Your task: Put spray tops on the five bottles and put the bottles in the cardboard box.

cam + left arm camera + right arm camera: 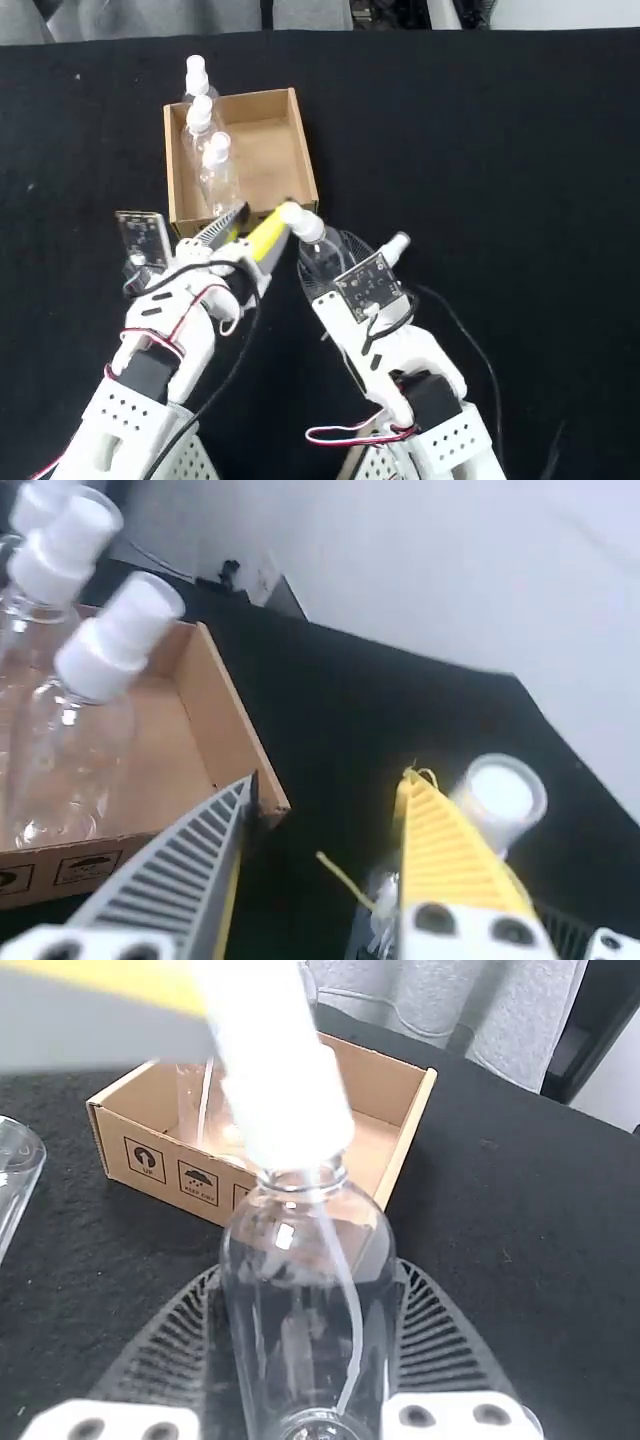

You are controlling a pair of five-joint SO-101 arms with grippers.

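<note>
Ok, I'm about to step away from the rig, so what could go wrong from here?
The left hand is open and the spray top sits outside its yellow finger, not in its gap; closing could miss it or knock it askew. The right hand holds the bottle right by a corner of the cardboard box, so lifting it in could catch the wall or bump the bottles standing inside.

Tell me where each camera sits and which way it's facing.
High view: fixed above the table, looking down on the cardboard box, left gripper and right gripper.
Left wrist view: on the left arm, facing the box past its own grey and yellow fingers.
Right wrist view: on the right arm, facing the box along the bottle it grips.
Shared: both wrist views show the box and that bottle's spray top.
</note>
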